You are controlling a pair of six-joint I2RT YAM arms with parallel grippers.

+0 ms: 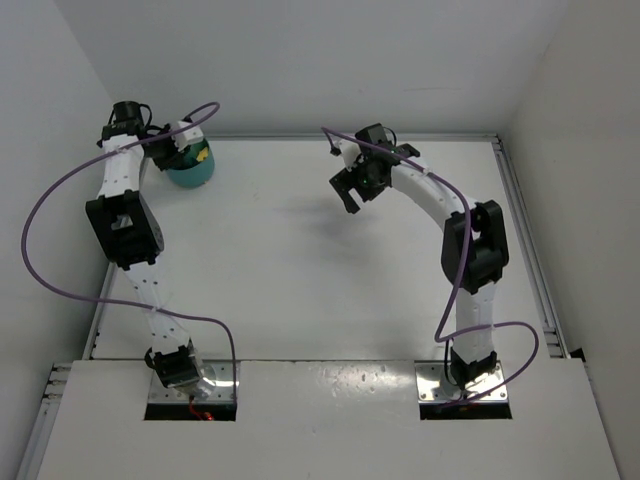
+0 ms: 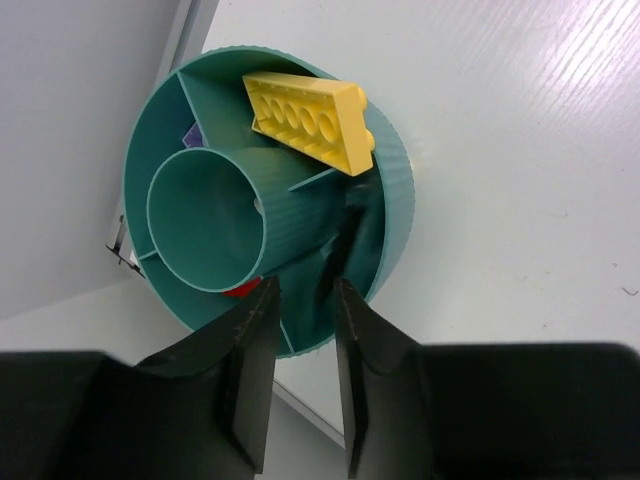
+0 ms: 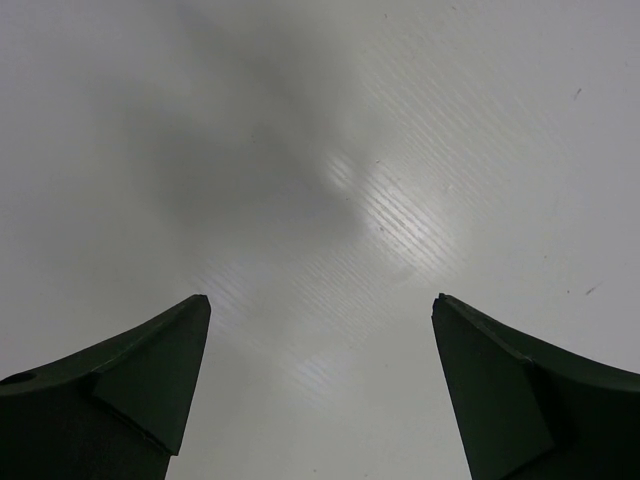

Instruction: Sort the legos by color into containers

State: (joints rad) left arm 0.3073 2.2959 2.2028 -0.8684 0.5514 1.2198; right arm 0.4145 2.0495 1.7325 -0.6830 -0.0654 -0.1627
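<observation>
Bright, even light from overhead floods the white table (image 1: 300,260); shadows are soft and faint. In the right wrist view a broad grey shadow blurs across it beside a glare patch. The teal bowl (image 2: 395,180) is sharp, its inner wells shaded.

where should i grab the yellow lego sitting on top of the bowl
Probably across its two long sides, coming down from above: the yellow lego lies broad face up, propped on the rim of the bowl and a divider, so those sides stand free.
</observation>
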